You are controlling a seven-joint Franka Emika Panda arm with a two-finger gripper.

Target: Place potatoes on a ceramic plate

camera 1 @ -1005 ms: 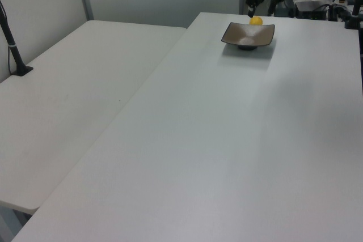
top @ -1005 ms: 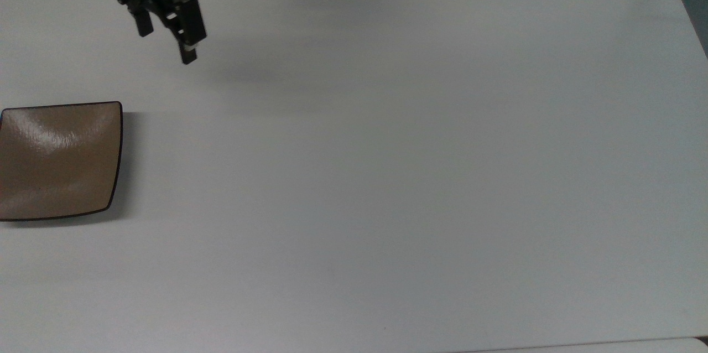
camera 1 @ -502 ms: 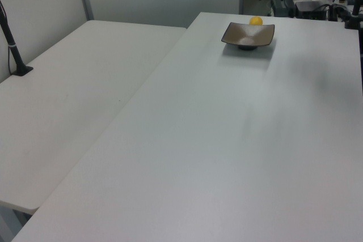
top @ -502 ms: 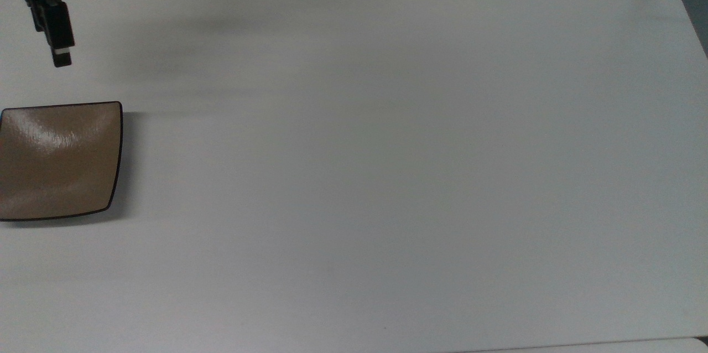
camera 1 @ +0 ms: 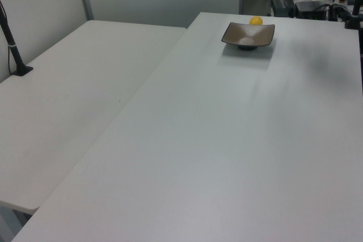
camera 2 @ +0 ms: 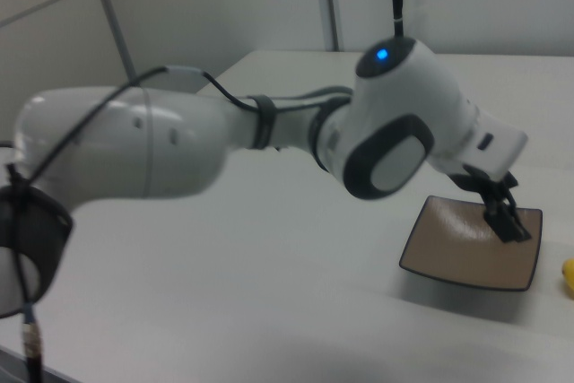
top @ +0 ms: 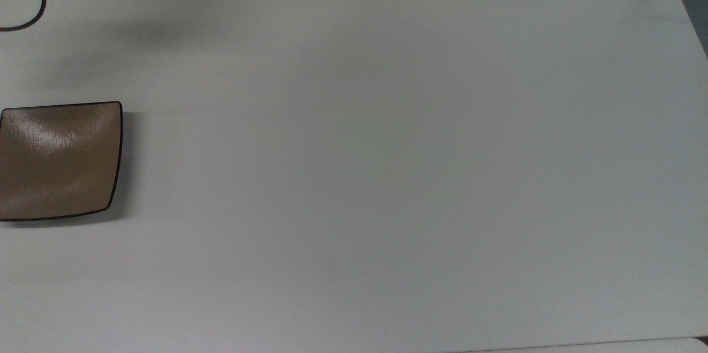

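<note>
Your hand (camera 2: 508, 221) hangs in front of the brown ceramic plate (camera 2: 466, 244) in the right view; its fingers are open. The yellow potato (camera 1: 256, 20) sits on the surface (camera 1: 227, 140) just beside the plate

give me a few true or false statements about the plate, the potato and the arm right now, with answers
1. The potato already lies on the ceramic plate. False: in the left view it sits on the table just behind the plate, and the plate holds nothing.
2. The plate is brown, glossy and square with curved-in sides. True.
3. In the right view the gripper hangs in front of the plate. True.
4. In the top view the plate sits at the top view's right edge. False: it sits at the top view's left edge.
5. The gripper holds the potato. False: in the right view the potato lies apart from it, at the right view's right edge.
</note>
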